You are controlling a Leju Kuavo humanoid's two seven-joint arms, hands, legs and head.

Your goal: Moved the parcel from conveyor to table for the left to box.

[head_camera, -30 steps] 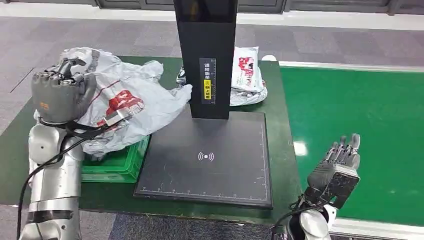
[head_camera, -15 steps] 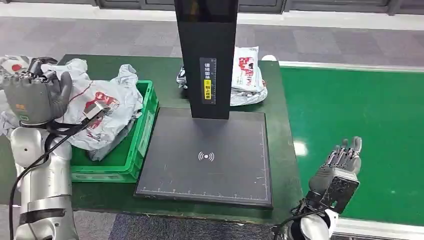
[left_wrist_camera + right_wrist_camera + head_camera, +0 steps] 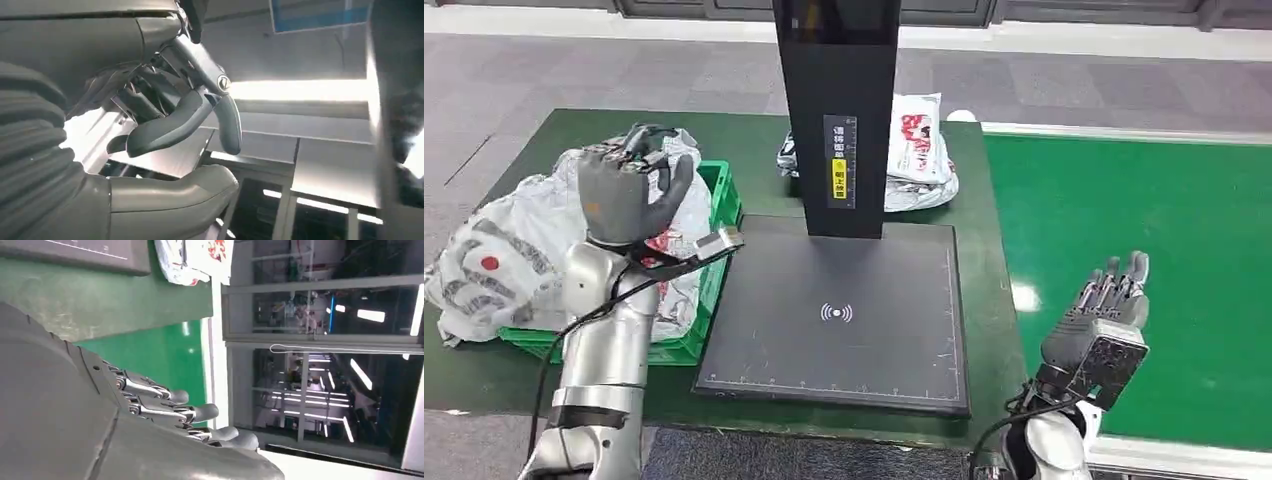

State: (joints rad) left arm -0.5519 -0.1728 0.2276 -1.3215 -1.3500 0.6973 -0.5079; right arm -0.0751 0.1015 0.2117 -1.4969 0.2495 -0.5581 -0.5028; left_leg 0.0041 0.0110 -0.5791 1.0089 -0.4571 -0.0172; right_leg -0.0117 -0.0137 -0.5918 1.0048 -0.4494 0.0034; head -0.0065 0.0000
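Parcel (image 3: 494, 265) first: from the head view I see the grey bag with red marks lying in the green box (image 3: 709, 260) and spilling out over its far-left side onto the table (image 3: 984, 260). My left hand (image 3: 629, 190) is raised above the box, next to the bag. Its fingers are curled in, and I cannot see anything in them. The black scanner pad (image 3: 844, 320) lies beside the box with its tall black post (image 3: 836, 110) at the back. More white bags (image 3: 919, 150) lie behind the post. My right hand (image 3: 1104, 325) hangs over the green belt (image 3: 1144, 240) with its fingers straight, a little apart, and holding nothing.

In the left wrist view, my left hand's fingers (image 3: 185, 117) bend toward the thumb (image 3: 175, 187), and nothing sits between them.

In the right wrist view, my right hand's fingers (image 3: 170, 407) point out straight above the green belt, holding nothing.
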